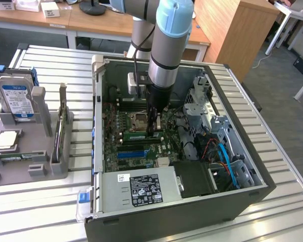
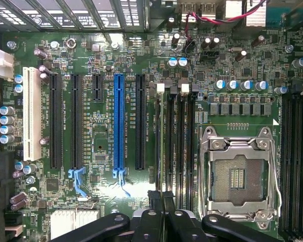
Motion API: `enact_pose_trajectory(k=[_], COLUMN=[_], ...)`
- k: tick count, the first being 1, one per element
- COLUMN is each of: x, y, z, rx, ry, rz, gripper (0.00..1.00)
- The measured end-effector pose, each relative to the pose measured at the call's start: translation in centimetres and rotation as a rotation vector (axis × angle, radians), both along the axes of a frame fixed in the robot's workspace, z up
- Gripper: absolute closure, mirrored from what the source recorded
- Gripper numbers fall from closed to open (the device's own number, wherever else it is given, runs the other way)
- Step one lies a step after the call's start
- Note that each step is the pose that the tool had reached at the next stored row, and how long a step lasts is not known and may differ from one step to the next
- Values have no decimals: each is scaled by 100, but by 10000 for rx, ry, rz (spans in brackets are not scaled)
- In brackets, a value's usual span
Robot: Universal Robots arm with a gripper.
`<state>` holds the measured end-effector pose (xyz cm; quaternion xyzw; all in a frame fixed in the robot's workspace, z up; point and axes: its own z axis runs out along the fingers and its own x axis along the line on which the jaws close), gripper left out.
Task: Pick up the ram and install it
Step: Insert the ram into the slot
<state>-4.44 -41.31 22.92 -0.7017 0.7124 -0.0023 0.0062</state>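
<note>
The ram point(image 1: 136, 135), a thin green stick with a small white label, stands on edge in a memory slot just in front of the CPU socket point(image 1: 137, 120) on the motherboard inside the open computer case. My gripper point(image 1: 154, 132) reaches straight down into the case, its tips at the ram's end on the exterior view's right. In the wrist view the gripper point(image 2: 163, 197) is shut, its black fingers pressed together with nothing between them. It hangs over the dark memory slots point(image 2: 174, 131) beside the empty CPU socket point(image 2: 237, 174).
The case walls point(image 1: 97, 116) ring the motherboard. A power supply point(image 1: 141, 189) sits at the front and a drive cage with cables point(image 1: 219, 146) on the exterior view's right. On the exterior view's left, a grey holder point(image 1: 38, 146) carries a hard drive point(image 1: 15, 98) and a square CPU chip point(image 1: 5, 140).
</note>
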Motion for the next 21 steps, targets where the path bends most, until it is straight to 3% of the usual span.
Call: enact_pose_trajectory(k=[21], x=[-2], y=[0], z=[-19], rx=[-2], ry=[1], rz=[0], gripper=[88])
